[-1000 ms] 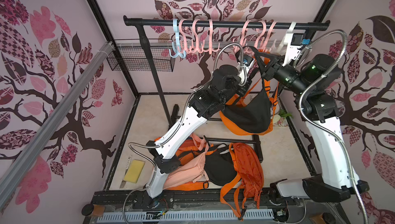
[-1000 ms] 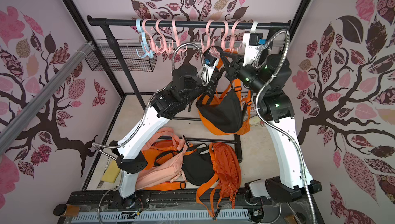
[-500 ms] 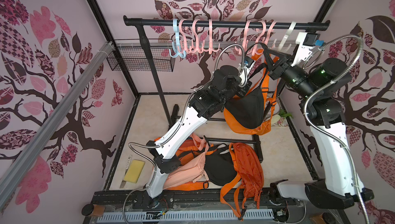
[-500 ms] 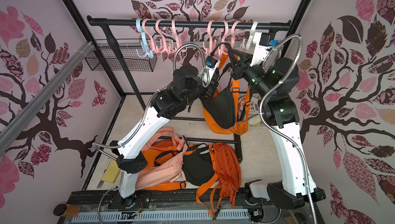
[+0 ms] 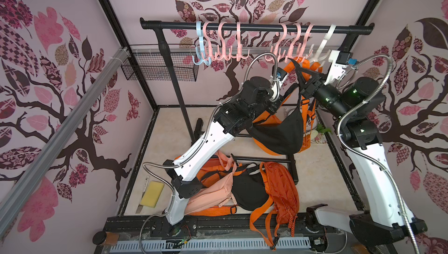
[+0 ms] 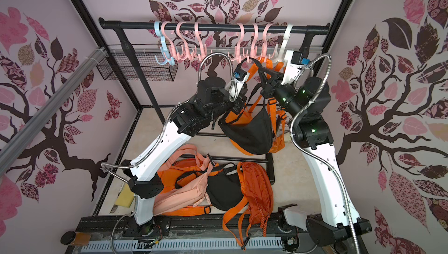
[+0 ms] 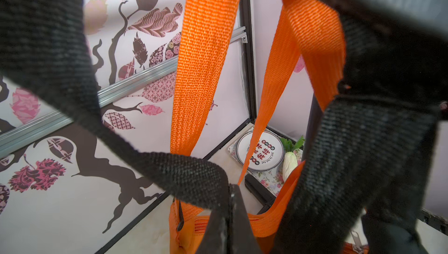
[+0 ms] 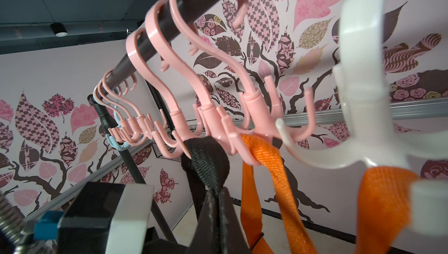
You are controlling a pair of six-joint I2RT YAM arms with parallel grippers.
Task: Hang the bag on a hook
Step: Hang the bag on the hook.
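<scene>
The right pincer [image 8: 215,197] is clenched on the black strap [image 8: 206,160], just under a pink hook [image 8: 206,112]; the black bag [image 5: 278,131] is suspended below. The loop should be lifted over the prong before release.

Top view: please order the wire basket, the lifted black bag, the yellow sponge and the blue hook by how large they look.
1. wire basket and black bag: they look alike in area, so they are not ranked.
2. yellow sponge
3. blue hook: longer than the sponge but thin, so it covers less area.

Yellow sponge [image 5: 152,194], wire basket [image 5: 160,68], printed plate [image 7: 260,151].
</scene>
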